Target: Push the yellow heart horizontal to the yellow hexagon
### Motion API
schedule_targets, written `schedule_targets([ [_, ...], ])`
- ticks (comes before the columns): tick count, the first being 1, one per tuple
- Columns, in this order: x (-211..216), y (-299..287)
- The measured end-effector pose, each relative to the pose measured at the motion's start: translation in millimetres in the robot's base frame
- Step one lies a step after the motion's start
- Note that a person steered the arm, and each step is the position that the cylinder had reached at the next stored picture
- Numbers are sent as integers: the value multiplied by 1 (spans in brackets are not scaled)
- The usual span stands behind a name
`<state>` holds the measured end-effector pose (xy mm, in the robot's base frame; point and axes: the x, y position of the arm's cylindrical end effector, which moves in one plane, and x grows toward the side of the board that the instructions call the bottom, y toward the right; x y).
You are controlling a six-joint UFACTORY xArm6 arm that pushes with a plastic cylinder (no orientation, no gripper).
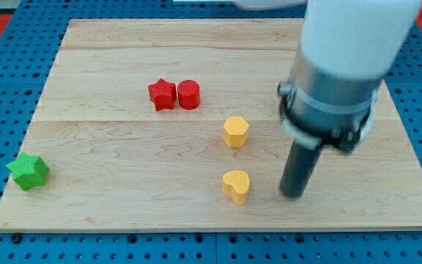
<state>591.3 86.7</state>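
Wooden board, yellow heart left of my tip

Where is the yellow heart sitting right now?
The yellow heart lies near the board's bottom edge, right of centre in the camera view, directly below the yellow hexagon, with my tip just to its right, apart from it.
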Motion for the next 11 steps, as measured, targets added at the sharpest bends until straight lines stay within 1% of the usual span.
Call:
schedule_targets([
  [1, -3, -127],
  [2, -21, -64],
  [3, -55, -18],
  [4, -86, -56],
  [5, -48, -153],
  [6, -50, -211],
  [7, -58, -110],
  [8, -79, -88],
  [9, -97, -151],
  [10, -80, -216],
  [11, -84, -178],
])
